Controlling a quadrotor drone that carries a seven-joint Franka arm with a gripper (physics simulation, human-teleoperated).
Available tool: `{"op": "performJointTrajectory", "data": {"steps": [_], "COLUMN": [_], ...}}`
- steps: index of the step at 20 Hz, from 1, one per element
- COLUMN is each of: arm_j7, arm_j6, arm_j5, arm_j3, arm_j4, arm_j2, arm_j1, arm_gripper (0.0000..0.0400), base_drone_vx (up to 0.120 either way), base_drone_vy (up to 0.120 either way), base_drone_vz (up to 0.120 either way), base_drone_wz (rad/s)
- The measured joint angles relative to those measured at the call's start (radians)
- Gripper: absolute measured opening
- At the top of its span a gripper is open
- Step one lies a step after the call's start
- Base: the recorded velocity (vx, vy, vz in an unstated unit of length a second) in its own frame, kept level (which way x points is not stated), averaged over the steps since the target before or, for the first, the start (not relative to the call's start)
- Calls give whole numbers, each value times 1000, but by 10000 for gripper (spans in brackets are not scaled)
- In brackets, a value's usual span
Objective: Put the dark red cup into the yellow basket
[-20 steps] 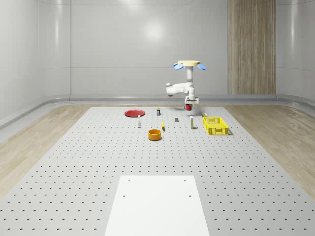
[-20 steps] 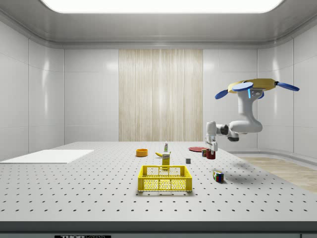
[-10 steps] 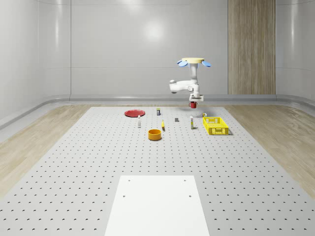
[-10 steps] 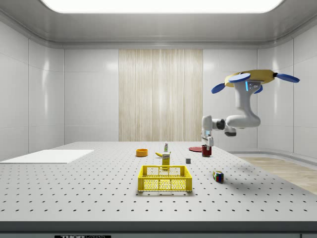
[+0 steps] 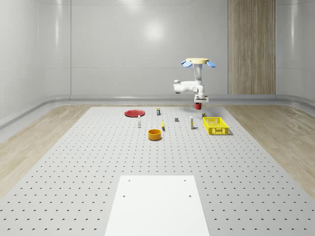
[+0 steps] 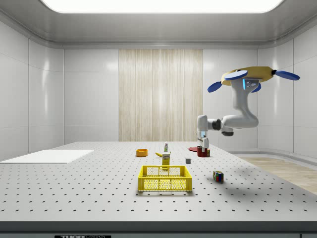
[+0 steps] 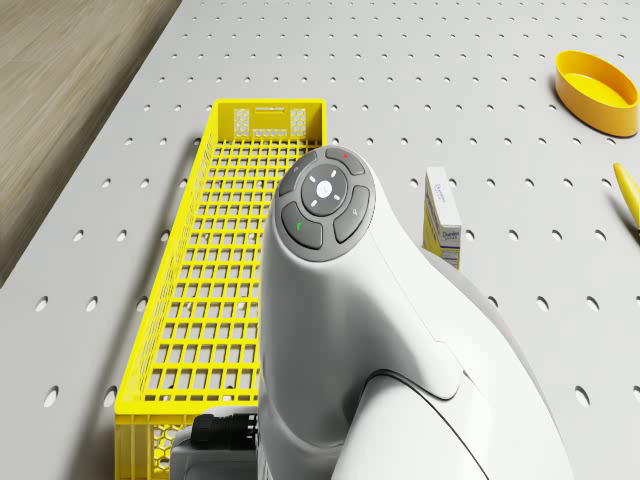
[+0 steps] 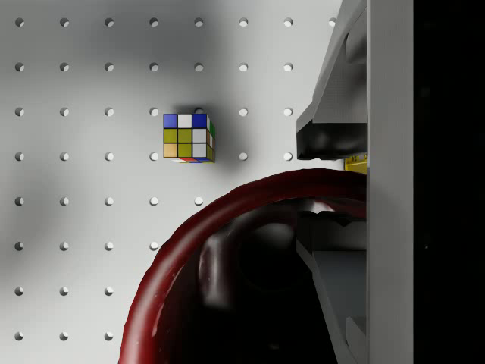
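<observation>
Aloft, drone (image 5: 199,62) hovering beside yellow basket (image 5: 216,126), gripper (image 6: 202,147) clamped on dark red cup (image 8: 227,280), cup's base hidden

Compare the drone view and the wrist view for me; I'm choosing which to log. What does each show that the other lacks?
Drone view alone: the yellow basket's partly hidden grid floor, a small box and the orange bowl. Wrist view alone: the dark red cup in the gripper, with a puzzle cube on the table below. Both show the perforated table.
</observation>
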Motion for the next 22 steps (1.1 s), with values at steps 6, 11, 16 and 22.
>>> {"op": "performJointTrajectory", "data": {"steps": [6,11,16,22], "arm_j7": [2,4,6,7], "arm_j6": [18,32,45,59], "arm_j5": [8,14,19,25], "arm_j3": [3,5,7,10], "arm_j4": [1,1,1,2], "arm_j2": [-19,-34,-48,-63], "arm_j1": [-3,-4,-6,-8], "arm_gripper": [99,99,99,99], "base_drone_vx": [120,120,120,120], "base_drone_vy": [120,120,120,47], "base_drone_vz": [0,0,0,0], "base_drone_wz": [0,0,0,0]}}
